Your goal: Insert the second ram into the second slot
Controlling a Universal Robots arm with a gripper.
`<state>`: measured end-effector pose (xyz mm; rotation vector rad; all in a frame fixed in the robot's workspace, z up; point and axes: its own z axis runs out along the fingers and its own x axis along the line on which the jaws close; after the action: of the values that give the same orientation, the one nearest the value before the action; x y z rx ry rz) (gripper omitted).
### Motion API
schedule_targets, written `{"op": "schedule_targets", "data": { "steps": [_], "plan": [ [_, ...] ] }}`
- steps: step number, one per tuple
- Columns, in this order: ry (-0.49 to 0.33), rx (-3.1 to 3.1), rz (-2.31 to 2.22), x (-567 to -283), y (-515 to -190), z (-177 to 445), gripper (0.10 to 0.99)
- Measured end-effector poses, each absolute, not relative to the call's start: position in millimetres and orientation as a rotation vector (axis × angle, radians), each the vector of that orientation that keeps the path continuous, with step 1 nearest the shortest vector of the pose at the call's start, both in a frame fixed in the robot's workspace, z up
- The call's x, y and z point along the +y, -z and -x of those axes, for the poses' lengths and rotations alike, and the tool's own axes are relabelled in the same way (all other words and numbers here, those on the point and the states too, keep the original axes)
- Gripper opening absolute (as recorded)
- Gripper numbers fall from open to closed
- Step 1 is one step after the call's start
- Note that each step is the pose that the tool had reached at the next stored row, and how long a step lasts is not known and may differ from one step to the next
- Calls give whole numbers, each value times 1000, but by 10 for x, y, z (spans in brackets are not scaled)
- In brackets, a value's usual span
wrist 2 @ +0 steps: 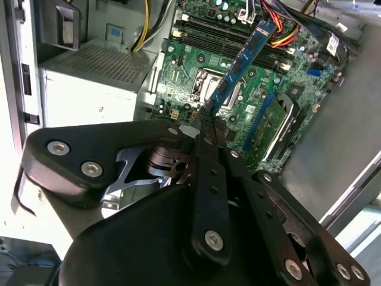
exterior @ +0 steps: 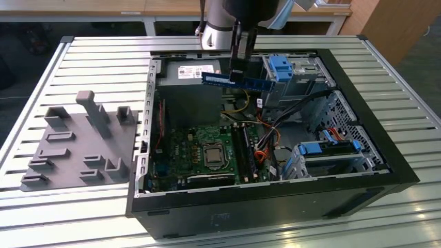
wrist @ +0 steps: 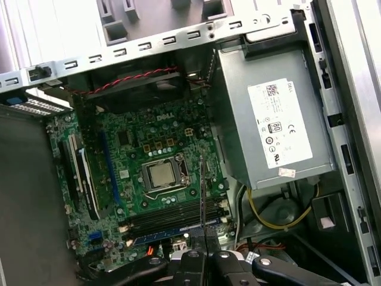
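In the exterior view we see the gripper (exterior: 236,72) hanging over the open computer case (exterior: 276,204), its fingers clamped on the second ram (exterior: 234,81). The blue stick lies level in the air, well above and apart from the processor socket (exterior: 212,154), over the end of the case where the power supply (exterior: 187,76) sits. The memory slots (exterior: 242,150) run just beside the socket, on the side toward the exterior view's right. In the second wrist view the gripper (wrist 2: 208,116) shows its black fingers (wrist 2: 209,179) pressed together on the middle of the second ram (wrist 2: 245,56). The stick crosses in front of the processor socket (wrist 2: 205,80) and reaches toward the memory slots (wrist 2: 208,27) beyond it, clear of the board. In the first wrist view the gripper (wrist: 203,250) holds the second ram (wrist: 202,190) edge-on, so it reads as a thin dark line. This line runs beside the processor socket (wrist: 162,174) and across the memory slots (wrist: 172,214). A blue strip (wrist: 172,230) lies along the slot farthest from the socket. It may be a stick already seated, though we cannot tell for sure. The power supply (wrist: 268,113) stands on the other side of the socket from the expansion slots (wrist: 107,167).
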<state>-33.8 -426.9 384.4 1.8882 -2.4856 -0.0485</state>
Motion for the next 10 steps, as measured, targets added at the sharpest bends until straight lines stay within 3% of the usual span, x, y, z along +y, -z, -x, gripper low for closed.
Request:
{"op": "schedule_targets", "data": {
  "steps": [10],
  "plan": [
    [47, -2568, -1774, -4275, -3839, 339, 114]
  ]
}}
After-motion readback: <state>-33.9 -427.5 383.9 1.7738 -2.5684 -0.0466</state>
